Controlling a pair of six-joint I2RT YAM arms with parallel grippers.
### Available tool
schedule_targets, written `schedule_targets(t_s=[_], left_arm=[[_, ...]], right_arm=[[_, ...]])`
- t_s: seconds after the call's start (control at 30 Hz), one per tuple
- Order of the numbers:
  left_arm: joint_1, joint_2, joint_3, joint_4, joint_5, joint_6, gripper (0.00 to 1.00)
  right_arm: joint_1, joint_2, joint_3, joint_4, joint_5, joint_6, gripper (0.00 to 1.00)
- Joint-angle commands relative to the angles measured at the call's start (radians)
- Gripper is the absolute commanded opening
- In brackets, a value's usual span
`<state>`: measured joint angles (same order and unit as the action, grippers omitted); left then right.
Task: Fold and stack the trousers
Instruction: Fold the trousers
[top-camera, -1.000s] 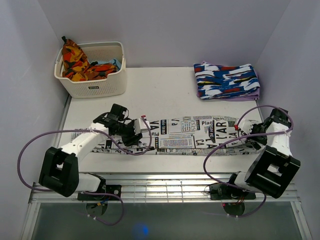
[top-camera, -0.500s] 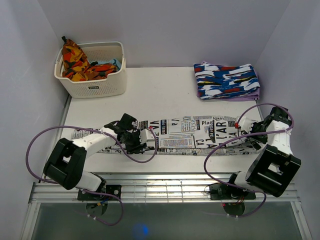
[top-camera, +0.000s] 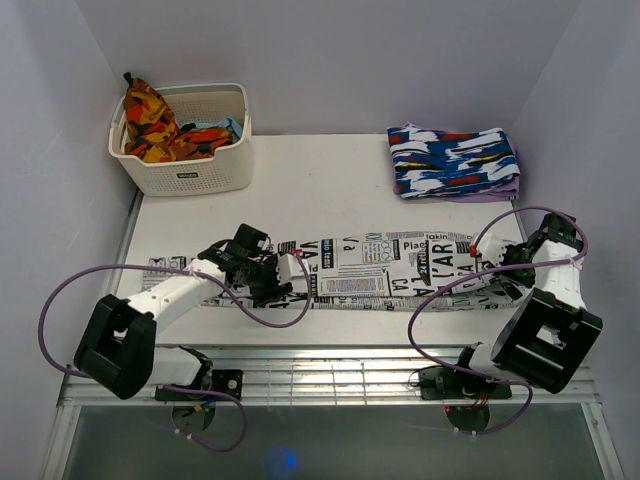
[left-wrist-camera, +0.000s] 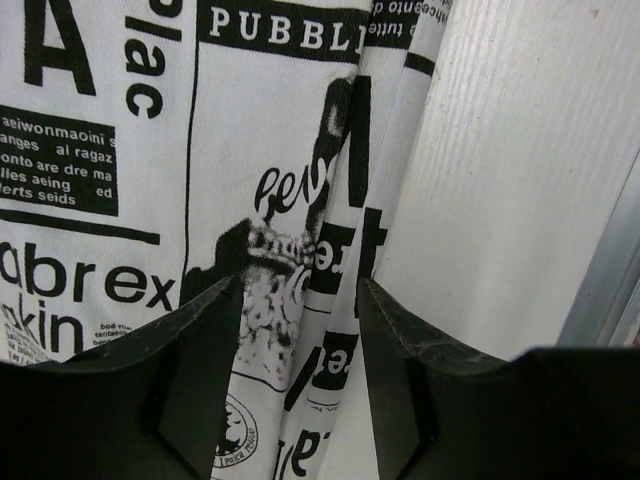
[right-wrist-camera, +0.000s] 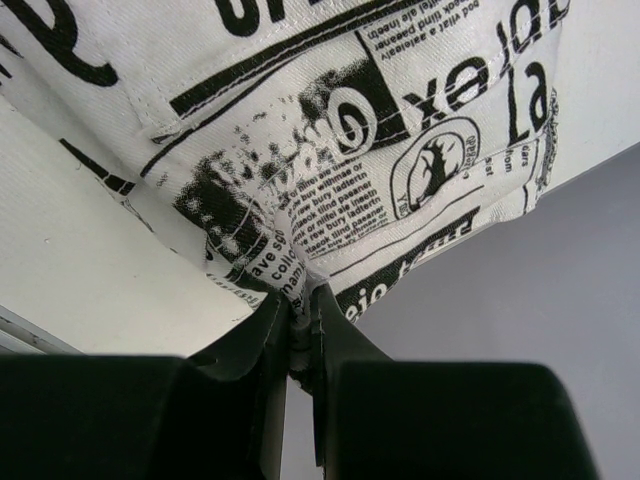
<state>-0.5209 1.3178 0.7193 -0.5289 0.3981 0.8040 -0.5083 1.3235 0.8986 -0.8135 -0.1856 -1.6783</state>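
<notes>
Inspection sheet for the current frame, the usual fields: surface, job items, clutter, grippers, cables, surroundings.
Surface: white table, flat, no spills seen.
Job's things: trousers lie as one long strip along the near part of the table, not yet stacked.
Clutter: white basket at far left holds an orange-red-yellow cloth; blue-white-red folded garment at far right.
Grippers: left gripper open, jaws astride a fold at the trousers' edge; right gripper shut on a pinch of the trousers.
Cables: purple cables loop from both arms; the right one crosses the trousers.
Surroundings: pale walls on three sides; slatted rail in front.
</notes>
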Motion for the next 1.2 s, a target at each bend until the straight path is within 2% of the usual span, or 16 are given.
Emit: schedule_targets(t_s=[0.0,0.43,0.57,0.7,0.8,0.97,1.17], left_arm=[[-0.002,-0.034,0.034,-0.026,0.053,0.012,0.61],[-0.002,0.106,-0.004,0.125,-0.061,0.020,0.48],[-0.002,0.124,-0.006,0.142,-0.077,0.015,0.39],[-0.002,0.110,-0.009,0.135,-0.068,0.021,0.25],[-0.002,0.077,-0.012,0.104,-0.042,0.031,0.20],[-0.002,0.024,0.005,0.026,-0.051,0.035,0.00],[-0.001,-0.037,0.002,-0.009,-0.070,0.032,0.00]], right_arm=[[0.004,-0.010,0.014,-0.001,-0.003,-0.003,0.08],[0.004,-0.003,0.026,-0.003,0.011,0.000,0.08],[0.004,-0.003,0.025,-0.003,0.015,0.000,0.08],[0.004,-0.001,0.026,-0.004,0.015,0.000,0.08],[0.004,-0.003,0.026,-0.001,0.015,-0.001,0.08],[0.004,0.016,0.060,0.016,0.003,0.031,0.08],[0.004,0.054,0.181,-0.033,-0.032,0.071,0.08]])
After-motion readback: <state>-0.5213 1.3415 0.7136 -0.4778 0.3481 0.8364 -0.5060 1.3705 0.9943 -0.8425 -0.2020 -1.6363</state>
